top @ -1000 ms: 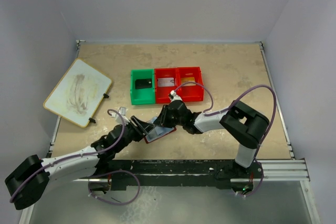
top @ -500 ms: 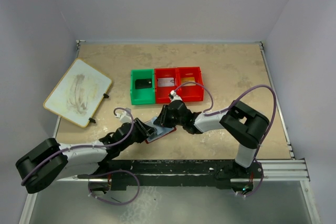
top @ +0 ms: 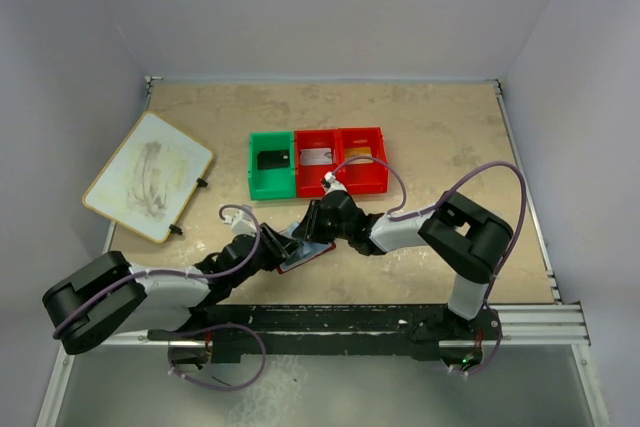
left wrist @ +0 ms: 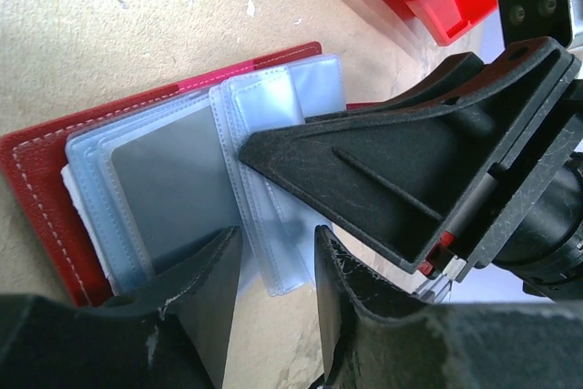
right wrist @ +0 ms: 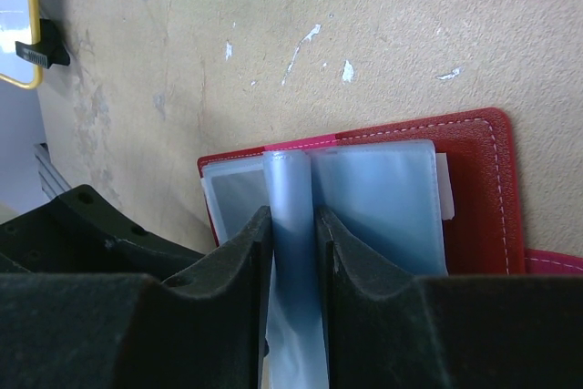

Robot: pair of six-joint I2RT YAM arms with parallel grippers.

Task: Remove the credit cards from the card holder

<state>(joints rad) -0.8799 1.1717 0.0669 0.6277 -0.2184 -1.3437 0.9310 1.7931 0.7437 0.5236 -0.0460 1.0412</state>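
Since a second ago my left arm has folded closer; the left fingers stand part open at the near edge of the card holder on the desk, contact unclear. My right fingers pinch one clear sleeve, hiding its contents.

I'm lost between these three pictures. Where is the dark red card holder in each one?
Top external: card holder low centre, between the two arms' tips.
Left wrist: card holder fills the left half, lying open.
Right wrist: card holder centre-right, past the fingers.
Shared landmark: the right gripper pinching one clear sleeve.
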